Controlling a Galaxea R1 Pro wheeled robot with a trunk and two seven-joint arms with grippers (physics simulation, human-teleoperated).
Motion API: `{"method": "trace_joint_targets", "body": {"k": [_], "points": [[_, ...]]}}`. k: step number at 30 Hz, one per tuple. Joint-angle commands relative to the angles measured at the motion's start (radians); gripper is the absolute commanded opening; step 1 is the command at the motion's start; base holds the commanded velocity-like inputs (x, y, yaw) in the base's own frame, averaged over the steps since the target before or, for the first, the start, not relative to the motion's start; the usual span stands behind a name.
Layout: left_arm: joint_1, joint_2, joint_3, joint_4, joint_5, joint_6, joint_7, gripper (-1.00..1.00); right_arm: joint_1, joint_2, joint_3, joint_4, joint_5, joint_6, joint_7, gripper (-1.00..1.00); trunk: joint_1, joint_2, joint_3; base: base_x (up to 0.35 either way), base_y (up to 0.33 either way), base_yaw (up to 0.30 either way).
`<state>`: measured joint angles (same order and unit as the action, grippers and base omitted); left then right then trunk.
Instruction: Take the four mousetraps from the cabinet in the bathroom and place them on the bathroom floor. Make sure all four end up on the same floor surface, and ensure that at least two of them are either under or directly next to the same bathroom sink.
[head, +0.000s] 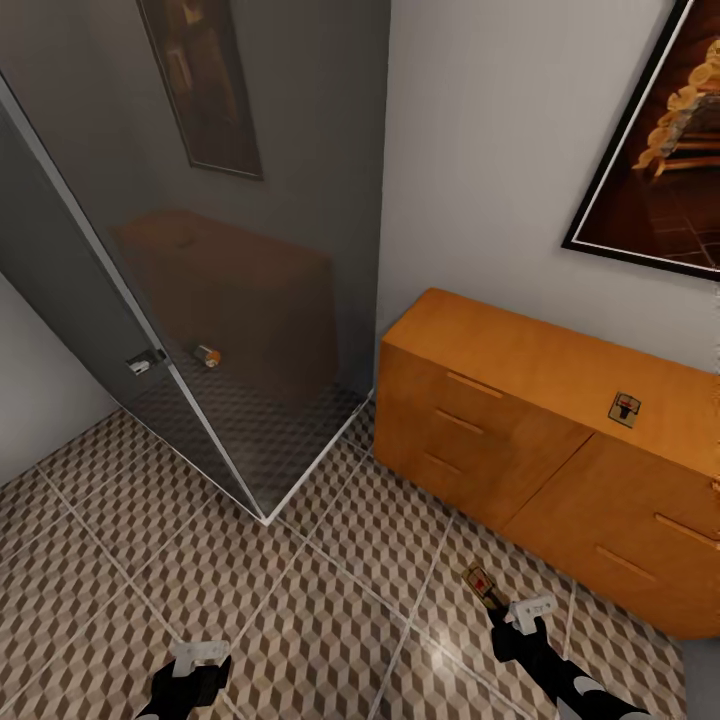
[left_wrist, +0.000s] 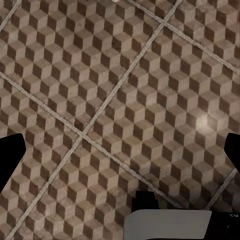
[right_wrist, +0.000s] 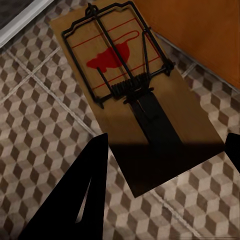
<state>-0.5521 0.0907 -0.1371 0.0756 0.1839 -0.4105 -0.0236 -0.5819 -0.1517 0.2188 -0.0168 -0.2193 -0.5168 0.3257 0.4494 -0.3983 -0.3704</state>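
Observation:
One mousetrap (head: 483, 586), a small brown board with dark wire and a red mark, sticks out from my right gripper (head: 527, 608) high above the bathroom floor (head: 330, 600), in front of the cabinet (head: 520, 440). In the right wrist view the mousetrap (right_wrist: 125, 75) lies between the two dark fingers (right_wrist: 80, 200), which touch its near end on both sides. A second mousetrap (head: 625, 408) rests on the cabinet's top, towards the right. My left gripper (head: 200, 655) hangs low at the left; its wrist view shows it wide open (left_wrist: 120, 150) over cube-pattern tiles.
A glass shower enclosure (head: 200, 300) with a white bottom rail fills the left and centre; a small orange object (head: 207, 355) lies inside it. A framed picture (head: 660, 140) hangs on the wall above the cabinet. The cabinet drawers look closed.

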Motion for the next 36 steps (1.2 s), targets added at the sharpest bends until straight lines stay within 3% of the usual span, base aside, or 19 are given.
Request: {"method": "trace_joint_targets", "body": {"k": [1,36], "points": [[-0.002,0.000,-0.009,0.004,0.009,-0.007,-0.002,1.00,-0.001,0.000,0.005,0.001,-0.012,0.000,0.009,-1.00,0.001,-0.002,-0.001,0.000,0.000,-0.165],[-0.002,-0.001,-0.009,0.005,0.009,-0.007,-0.002,1.00,-0.001,-0.002,0.005,0.001,-0.012,0.003,0.009,-1.00,0.001,-0.002,0.038,0.000,0.000,-0.221]]}}
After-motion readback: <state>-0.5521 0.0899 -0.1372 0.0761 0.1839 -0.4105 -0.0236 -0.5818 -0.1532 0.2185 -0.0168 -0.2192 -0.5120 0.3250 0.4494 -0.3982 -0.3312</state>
